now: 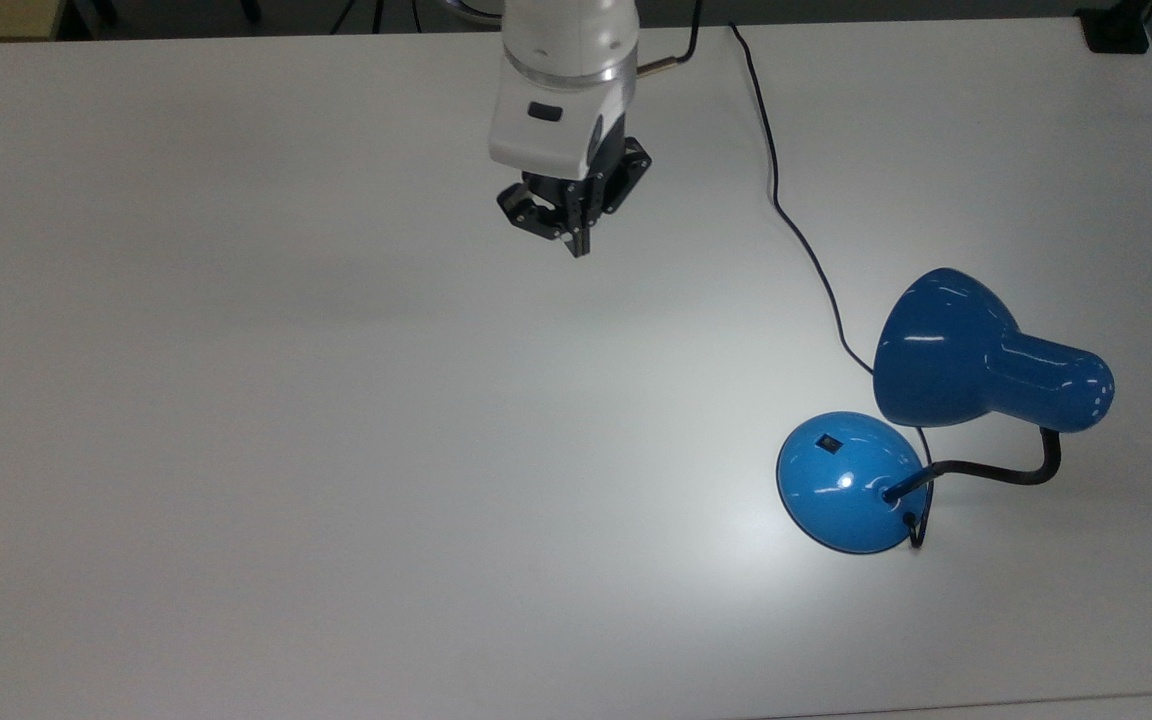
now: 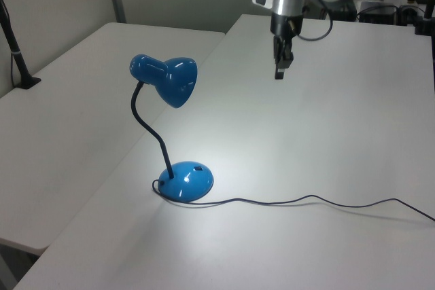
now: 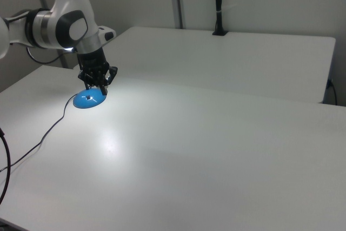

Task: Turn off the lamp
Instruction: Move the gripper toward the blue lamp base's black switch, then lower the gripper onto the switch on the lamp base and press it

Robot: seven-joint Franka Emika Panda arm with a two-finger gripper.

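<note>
Top view: lamp (image 1: 851, 485) stands lit near its right edge, light pooled on table (image 1: 236, 450). Gripper (image 1: 578, 245), fingers pressed together, hangs well apart from the switch (image 1: 825, 441). Pressing remains undone.

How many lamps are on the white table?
1. The lamp stands near the lower right of the table in the top view, its light on. The gripper hangs over the table's upper middle there.

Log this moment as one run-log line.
claw: shut, empty, above table | lamp: lit, upright, untouched | switch: on base, far from claw | step: approach
</note>
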